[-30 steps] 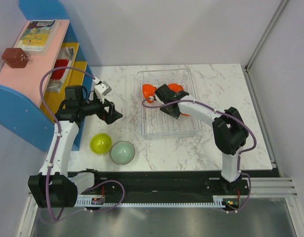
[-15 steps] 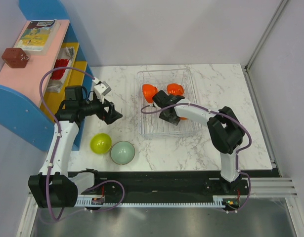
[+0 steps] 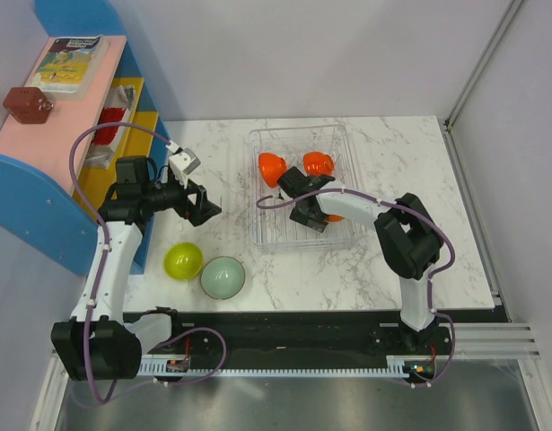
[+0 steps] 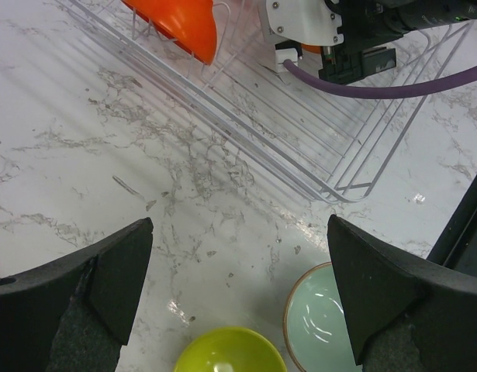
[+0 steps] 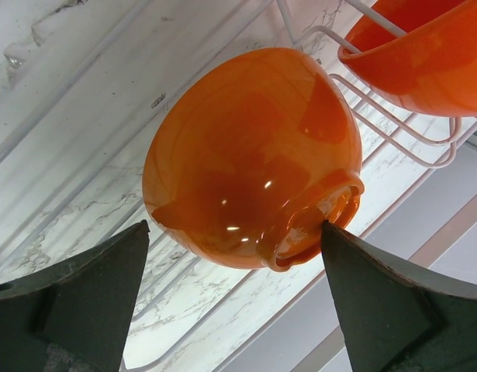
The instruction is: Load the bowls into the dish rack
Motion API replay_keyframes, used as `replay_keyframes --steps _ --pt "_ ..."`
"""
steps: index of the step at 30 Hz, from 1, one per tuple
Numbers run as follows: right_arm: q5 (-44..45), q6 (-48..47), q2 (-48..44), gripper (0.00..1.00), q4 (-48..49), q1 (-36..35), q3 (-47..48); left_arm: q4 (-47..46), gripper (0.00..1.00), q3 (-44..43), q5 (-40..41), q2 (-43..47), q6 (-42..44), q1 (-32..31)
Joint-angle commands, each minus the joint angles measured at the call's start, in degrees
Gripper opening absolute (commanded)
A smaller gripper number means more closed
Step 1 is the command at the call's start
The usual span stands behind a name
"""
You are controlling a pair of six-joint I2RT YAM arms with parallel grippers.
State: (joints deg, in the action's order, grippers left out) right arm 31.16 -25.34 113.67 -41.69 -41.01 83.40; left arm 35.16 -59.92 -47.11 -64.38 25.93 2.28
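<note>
My left gripper [image 3: 209, 206], jaws wide open & empty, sits just far-side of the lime-yellow bowl [image 3: 183, 260] & grey-green bowl [image 3: 223, 277] nr the desk's near-left corner, closer than my right gripper [image 3: 307, 214], spread open in the dish rack [image 3: 284, 235].

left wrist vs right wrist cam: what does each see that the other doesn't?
Left wrist only: lime-yellow glossy round bowl and pale grey-green bowl on the white marble table, plus the right arm inside the clear ribbed dish rack. Right wrist only: underside and foot ring of a red-orange glossy bowl, close up. Both: rack, table, red-orange bowls.
</note>
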Motion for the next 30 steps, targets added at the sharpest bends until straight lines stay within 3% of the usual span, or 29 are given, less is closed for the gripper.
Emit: replay_keyframes --steps 1,7,12,21,30 --pt "-1.9 0.4 -3.2 0.98 -1.3 0.1 1.8 -0.8 1.00 -0.2 -1.7 1.2 -0.3 0.4" --pt "-2.8 0.8 -6.5 0.98 -1.3 0.1 3.5 2.0 1.00 -0.9 3.6 0.3 4.9 0.4" --pt "-5.6 1.7 -10.0 0.98 -1.2 0.1 4.3 5.1 1.00 2.2 2.9 -0.2 11.1 0.4" --pt "-9.4 2.4 -13.6 0.98 -1.2 0.5 5.2 21.2 1.00 5.2 1.1 -6.1 37.5 -0.5" --pt "-10.0 2.4 -16.9 0.98 -1.0 1.8 5.0 23.4 0.95 10.0 6.3 -11.0 43.1 -8.5"
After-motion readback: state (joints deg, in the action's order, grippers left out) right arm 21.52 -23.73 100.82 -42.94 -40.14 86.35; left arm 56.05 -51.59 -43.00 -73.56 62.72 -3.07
